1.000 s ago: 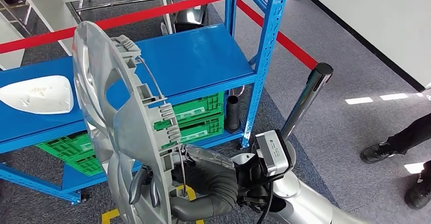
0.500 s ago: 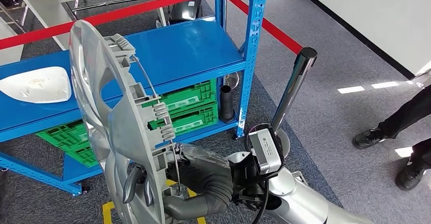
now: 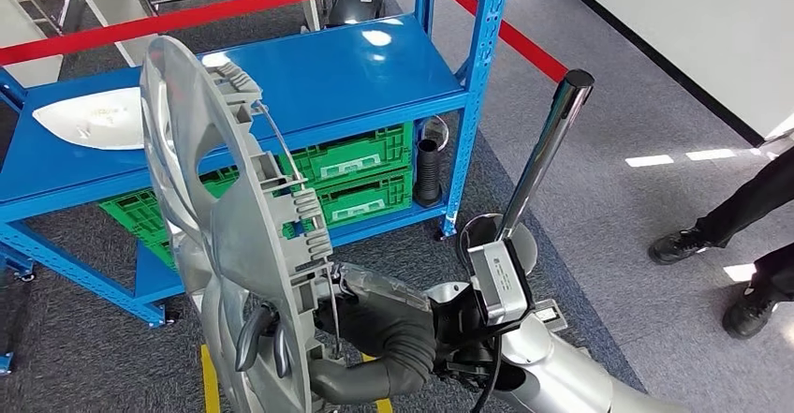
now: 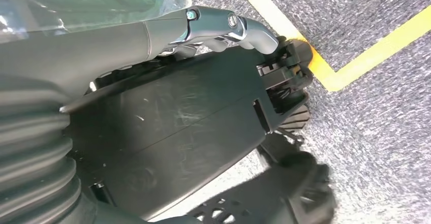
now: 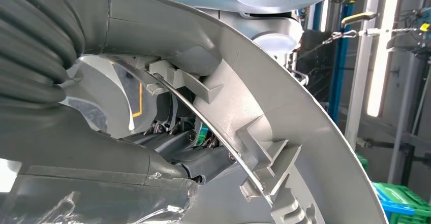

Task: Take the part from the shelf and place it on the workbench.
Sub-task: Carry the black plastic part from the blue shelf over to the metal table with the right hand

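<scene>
A large silver hubcap stands on edge close in front of me, its ribbed grey back with a wire ring facing right. My right hand grips its lower rim, dark fingers hooked through an opening. In the right wrist view the hubcap's inner rim curves past my right hand. My left hand hangs low over the carpet, fingers stretched out and holding nothing. The blue shelf lies beyond the hubcap, with a white part at its left end.
Green crates and a black ribbed tube sit under the shelf. Red barrier tape runs behind it to a chrome post. A person's shoes stand at the right. Yellow lines mark the grey carpet.
The whole picture has shifted as the camera moved, so the shelf now sits a little further right in it. The hubcap stays in my right hand's grip, held the same way.
</scene>
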### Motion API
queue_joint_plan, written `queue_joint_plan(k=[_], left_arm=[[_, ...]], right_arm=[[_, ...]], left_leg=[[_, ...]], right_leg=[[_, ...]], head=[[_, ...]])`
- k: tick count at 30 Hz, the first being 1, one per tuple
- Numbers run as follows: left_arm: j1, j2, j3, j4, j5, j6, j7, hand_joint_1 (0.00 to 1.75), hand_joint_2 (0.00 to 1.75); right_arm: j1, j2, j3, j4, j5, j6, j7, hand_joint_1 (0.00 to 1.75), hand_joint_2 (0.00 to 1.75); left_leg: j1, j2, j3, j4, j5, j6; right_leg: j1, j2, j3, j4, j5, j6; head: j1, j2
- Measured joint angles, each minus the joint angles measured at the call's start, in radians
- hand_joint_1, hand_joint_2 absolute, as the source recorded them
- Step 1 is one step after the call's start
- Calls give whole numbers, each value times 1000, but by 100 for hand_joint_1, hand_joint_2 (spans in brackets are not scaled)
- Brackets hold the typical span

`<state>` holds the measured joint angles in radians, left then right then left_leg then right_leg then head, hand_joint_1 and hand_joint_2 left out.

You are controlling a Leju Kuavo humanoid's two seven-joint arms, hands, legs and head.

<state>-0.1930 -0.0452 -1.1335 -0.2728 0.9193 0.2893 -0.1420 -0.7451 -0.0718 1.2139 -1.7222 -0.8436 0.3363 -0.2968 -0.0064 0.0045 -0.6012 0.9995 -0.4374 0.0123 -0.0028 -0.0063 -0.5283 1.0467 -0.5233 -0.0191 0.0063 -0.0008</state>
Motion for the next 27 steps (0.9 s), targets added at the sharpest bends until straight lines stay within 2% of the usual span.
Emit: queue_joint_plan(k=[1, 3, 4, 5, 6, 8, 9, 10, 11, 12, 13, 15, 16, 18, 19, 20, 21, 22, 23, 24, 25, 26, 27], left_arm=[[-1, 0, 0, 0, 0, 0, -1, 0, 175], [-1, 1, 0, 0, 0, 1, -2, 0, 175], [-1, 2, 0, 0, 0, 1, -2, 0, 175], [-1, 2, 0, 0, 0, 1, -3, 0, 175], [-2, 3, 0, 0, 0, 1, -3, 0, 175], [-5, 3, 0, 0, 0, 2, -4, 0, 175], [-6, 3, 0, 0, 0, 2, -4, 0, 175], [-5, 4, 0, 0, 1, 2, -3, 0, 175], [-4, 4, 0, 0, 1, 2, -2, 0, 175], [-2, 4, 0, 0, 2, 1, -1, 0, 175], [1, 5, 0, 0, 2, 1, 2, 0, 175], [7, 5, -1, 0, 3, 0, 5, 0, 175], [9, 5, -1, 0, 3, -1, 6, 0, 175], [13, 5, -1, 0, 3, -1, 6, 0, 175], [14, 4, -1, 0, 4, 0, 7, 0, 175], [15, 3, -1, 0, 4, 0, 7, 0, 175], [14, 2, -1, 0, 5, 0, 7, 0, 175], [13, 1, -1, 0, 6, 0, 7, 0, 175], [11, 1, -1, 0, 7, 0, 6, 0, 175], [10, 1, -1, 0, 9, 0, 5, 0, 175], [8, 1, -1, 0, 10, 1, 3, 0, 175], [6, 1, -1, 0, 11, 1, 2, 0, 175], [4, 1, -1, 0, 11, 1, 1, 0, 175]], right_arm=[[0, 0, 0, 0, 0, 0, 0, 175, 175], [-1, 1, -1, 0, 0, -1, 0, 175, 175], [-1, 1, 0, 0, 0, -1, 0, 175, 175], [-1, 1, 0, 0, 1, -2, 0, 175, 175], [-1, 1, 0, 0, 1, -2, 0, 175, 175], [-2, 1, 1, 0, 1, -3, 0, 175, 175], [-1, 1, 2, 0, 1, -4, 0, 175, 175], [-1, 1, 2, 0, 1, -4, 1, 175, 175], [-1, 1, 3, 0, 1, -4, 1, 175, 175], [-1, 1, 3, 0, 1, -4, 1, 175, 175], [-1, 1, 3, 0, 1, -4, 1, 175, 175], [-2, 2, 2, -1, 1, -5, 1, 175, 175], [-2, 2, 2, -1, 1, -5, 1, 175, 175], [-3, 3, 1, -3, 1, -6, 1, 175, 175], [-3, 3, 2, -4, 1, -6, 1, 175, 175], [-4, 3, 2, -4, 1, -6, 1, 175, 175], [-4, 2, 2, -5, 0, -6, 2, 175, 175], [-4, 2, 2, -5, 0, -6, 2, 175, 175], [-4, 1, 3, -5, 0, -6, 2, 175, 175], [-4, 0, 3, -5, 0, -6, 2, 175, 175], [-3, -1, 4, -5, 0, -6, 3, 175, 175], [-3, -2, 4, -5, 0, -6, 3, 175, 175], [-3, -2, 4, -5, 0, -6, 3, 175, 175]], left_leg=[[-1, 0, -6, 3, 6, -6], [0, 0, -13, 5, 17, -17], [1, -2, -17, 11, 8, -23], [2, -3, -23, 29, -17, -29], [4, -4, -32, 67, -57, -35], [6, -4, -51, 182, -147, -45], [7, -4, -53, 236, -171, -47], [7, -4, -46, 265, -172, -48], [7, -4, -26, 263, -155, -47], [7, -4, 4, 231, -127, -45], [7, -5, 46, 169, -107, -40], [4, -6, 120, 43, -100, -29], [2, -6, 141, 0, -107, -23], [-1, -6, 139, -24, -104, -10], [0, -4, 133, -29, -95, -3], [2, -3, 125, -33, -83, 6], [5, -1, 115, -37, -71, 12], [5, 0, 106, -36, -60, 17], [5, 0, 92, -35, -50, 20], [4, 0, 79, -33, -40, 20], [4, 0, 65, -30, -31, 20], [3, 1, 49, -25, -23, 19], [3, 1, 34, -19, -15, 18]], right_leg=[[2, 1, 17, -34, -12, -4], [1, 1, 14, -47, -7, -16], [-1, 0, 8, -48, 1, -22], [-3, -2, 1, -50, 10, -29], [-6, -4, -7, -51, 19, -34], [-5, -6, -27, -49, 35, -39], [-4, -6, -39, -47, 43, -39], [-3, -7, -53, -44, 51, -39], [-3, -6, -68, -39, 59, -37], [-3, -5, -82, -34, 66, -36], [-3, -4, -94, -29, 72, -34], [-1, -2, -111, -23, 86, -25], [-1, -3, -117, -23, 95, -19], [-1, -4, -123, -27, 113, -6], [-2, -3, -128, -27, 111, -1], [-2, -2, -135, -14, 92, 4], [-2, -1, -146, 18, 56, 8], [-3, 0, -162, 69, 7, 12], [-4, 0, -178, 133, -41, 14], [-5, 0, -190, 196, -71, 16], [-5, 0, -194, 240, -78, 18], [-5, 0, -182, 253, -62, 18], [-5, 0, -154, 231, -34, 16]], head=[[0, 0], [0, 0], [-1, 0], [-5, 0], [-9, 0], [-17, 0], [-18, 0], [-19, 0], [-19, 0], [-20, 0], [-21, 0], [-23, 0], [-23, 0], [-22, 0], [-22, 0], [-21, 0], [-17, 0], [-13, 0], [-9, 0], [-5, 0], [-4, 0], [-3, 0], [-2, 0]])
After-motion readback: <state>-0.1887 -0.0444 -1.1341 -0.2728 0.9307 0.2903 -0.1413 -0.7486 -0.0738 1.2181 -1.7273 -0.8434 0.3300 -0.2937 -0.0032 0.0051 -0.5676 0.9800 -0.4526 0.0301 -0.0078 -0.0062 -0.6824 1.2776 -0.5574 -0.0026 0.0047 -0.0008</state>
